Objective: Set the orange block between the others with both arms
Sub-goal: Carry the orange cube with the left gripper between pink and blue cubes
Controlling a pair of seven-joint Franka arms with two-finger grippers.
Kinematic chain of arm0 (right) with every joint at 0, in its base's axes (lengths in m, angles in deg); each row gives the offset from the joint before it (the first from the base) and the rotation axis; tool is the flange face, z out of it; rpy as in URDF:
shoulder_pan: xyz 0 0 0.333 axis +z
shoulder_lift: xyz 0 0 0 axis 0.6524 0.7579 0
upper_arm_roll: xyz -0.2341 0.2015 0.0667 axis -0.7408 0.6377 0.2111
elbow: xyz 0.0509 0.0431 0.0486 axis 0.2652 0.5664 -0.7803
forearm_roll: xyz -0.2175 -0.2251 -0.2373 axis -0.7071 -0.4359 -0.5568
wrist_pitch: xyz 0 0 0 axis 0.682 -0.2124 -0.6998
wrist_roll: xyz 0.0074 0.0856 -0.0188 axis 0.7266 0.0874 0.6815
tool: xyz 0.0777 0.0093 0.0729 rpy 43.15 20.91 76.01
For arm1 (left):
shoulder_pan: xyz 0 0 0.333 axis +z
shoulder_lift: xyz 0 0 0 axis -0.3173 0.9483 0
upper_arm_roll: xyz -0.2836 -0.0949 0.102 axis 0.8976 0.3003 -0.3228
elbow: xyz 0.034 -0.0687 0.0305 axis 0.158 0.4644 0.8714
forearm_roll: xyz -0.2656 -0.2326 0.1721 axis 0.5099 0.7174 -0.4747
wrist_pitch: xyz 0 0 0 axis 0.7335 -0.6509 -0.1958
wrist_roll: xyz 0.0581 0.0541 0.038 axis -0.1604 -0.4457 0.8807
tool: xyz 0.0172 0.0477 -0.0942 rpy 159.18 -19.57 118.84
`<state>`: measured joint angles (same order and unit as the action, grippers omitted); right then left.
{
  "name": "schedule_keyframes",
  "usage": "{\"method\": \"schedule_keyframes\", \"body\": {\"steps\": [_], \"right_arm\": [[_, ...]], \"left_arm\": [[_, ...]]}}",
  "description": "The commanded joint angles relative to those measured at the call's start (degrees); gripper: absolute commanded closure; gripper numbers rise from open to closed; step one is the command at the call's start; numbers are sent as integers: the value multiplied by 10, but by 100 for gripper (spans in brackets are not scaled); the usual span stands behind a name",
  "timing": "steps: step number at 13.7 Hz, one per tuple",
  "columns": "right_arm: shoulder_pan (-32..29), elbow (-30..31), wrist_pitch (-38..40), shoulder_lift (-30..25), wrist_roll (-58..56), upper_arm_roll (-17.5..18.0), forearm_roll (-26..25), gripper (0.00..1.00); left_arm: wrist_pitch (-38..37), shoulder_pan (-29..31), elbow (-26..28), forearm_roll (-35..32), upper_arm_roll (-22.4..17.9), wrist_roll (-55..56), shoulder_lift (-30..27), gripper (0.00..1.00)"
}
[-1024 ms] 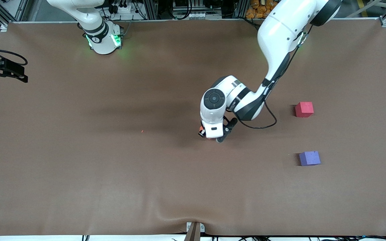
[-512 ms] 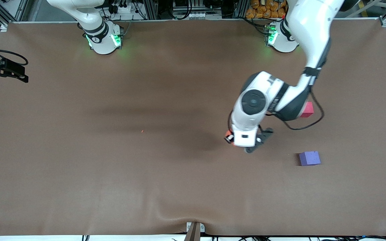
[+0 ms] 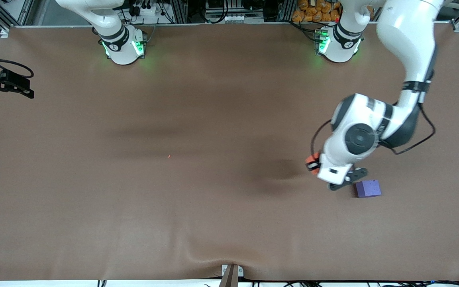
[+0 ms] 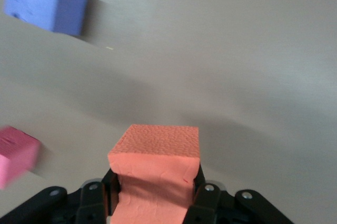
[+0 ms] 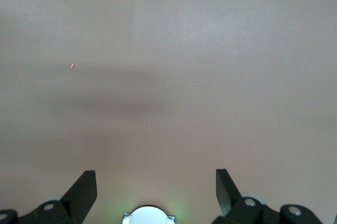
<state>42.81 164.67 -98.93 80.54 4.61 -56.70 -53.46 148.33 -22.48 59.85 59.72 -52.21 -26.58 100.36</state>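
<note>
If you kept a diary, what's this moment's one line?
left gripper: shut on orange block, airborne near purple cube | right gripper: open, waiting

orange block (image 4: 156, 166): matte salmon-orange, finely pebbled
purple block (image 3: 368, 188): violet-blue
pink block (image 4: 16, 155): red-pink
table (image 3: 173, 199): plain brown
arms (image 3: 408, 44): white, black bands
bases (image 3: 125, 46): green glow

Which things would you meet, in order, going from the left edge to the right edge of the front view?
Black cable loop → right arm's green-lit base → tiny orange speck → orange block in the left claw → purple-blue cube.
</note>
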Motion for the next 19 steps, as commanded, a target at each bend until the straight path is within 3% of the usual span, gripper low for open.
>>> {"method": "schedule_keyframes", "body": {"steps": [1,3,9,19], "right_arm": [[-4,-3,2,-1,-5,2,11,0],[-5,-3,3,-1,-6,1,10,0],[-4,-3,2,-1,-4,1,12,0],[-4,-3,3,-1,-5,1,10,0]], "left_arm": [[58,63,96,-7,7,-113,-48,100],[104,106,147,-7,8,-188,-75,100],[199,194,208,-7,10,-371,-68,100],[233,193,224,-7,6,-377,-34,100]]}}
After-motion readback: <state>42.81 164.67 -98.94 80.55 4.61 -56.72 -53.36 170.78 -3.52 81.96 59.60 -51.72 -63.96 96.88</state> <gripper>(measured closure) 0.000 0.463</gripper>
